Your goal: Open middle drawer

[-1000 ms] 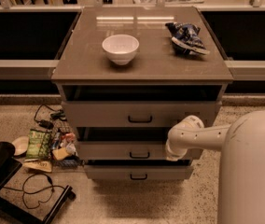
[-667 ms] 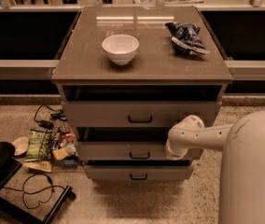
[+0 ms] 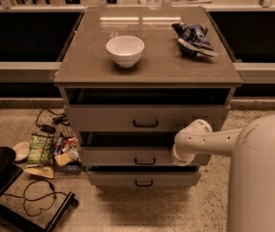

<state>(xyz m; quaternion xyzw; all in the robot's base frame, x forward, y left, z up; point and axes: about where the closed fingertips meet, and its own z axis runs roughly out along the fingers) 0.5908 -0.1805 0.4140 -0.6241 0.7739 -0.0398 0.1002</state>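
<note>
Grey-beige and low, the middle drawer (image 3: 128, 156) is the second of three fronts on the cabinet (image 3: 147, 69) straight ahead of you. Its small black handle (image 3: 145, 161) sits at the centre of the front. A dark band shows between this front and the taller top drawer (image 3: 146, 118), and the narrowest drawer (image 3: 143, 179) lies just below.

Your arm (image 3: 210, 141) reaches in from the right. The gripper (image 3: 180, 157) is against the right part of the middle drawer front, to the right of the handle and apart from it. You cannot tell from here whether the gripper is clenched or released, as the pale wrist covers it.

On the brown cabinet top you have a white bowl (image 3: 125, 50) left of centre and a crumpled blue and white bag (image 3: 193, 37) near the back right corner, well apart from each other.

On the floor to the left lie a green packet (image 3: 40, 149), some smaller wrappers (image 3: 65, 153) and a looping black cable (image 3: 38, 197).
</note>
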